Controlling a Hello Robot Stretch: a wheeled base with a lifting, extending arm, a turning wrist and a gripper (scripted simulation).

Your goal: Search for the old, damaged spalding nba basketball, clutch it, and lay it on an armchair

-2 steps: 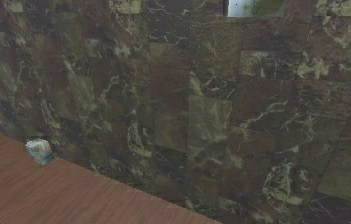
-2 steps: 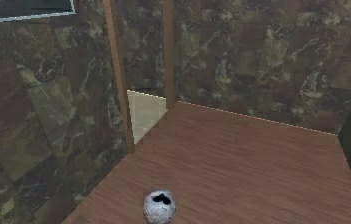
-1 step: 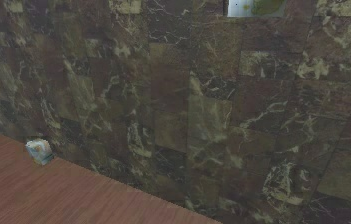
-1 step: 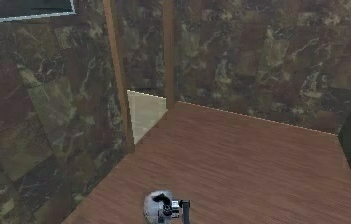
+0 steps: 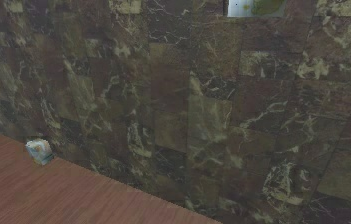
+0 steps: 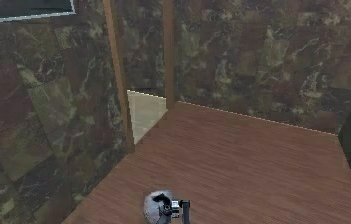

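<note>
Ball (image 6: 157, 203), pale grey and round, low in the arm side view at the dark pincer (image 6: 171, 208); whether the pincer grasps anything, I cannot tell; reddish wood floor (image 6: 243, 160) behind; beyond, a wood-framed doorway (image 6: 143, 100) in the dark marble wall (image 6: 263, 60); forward view: 1 small pale lump (image 5: 39, 151) at the wall's foot.

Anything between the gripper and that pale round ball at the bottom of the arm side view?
Nothing visible. The gripper meets the pale round ball in the picture, with wood floor around them. Whether it touches or holds the ball cannot be told.
</note>
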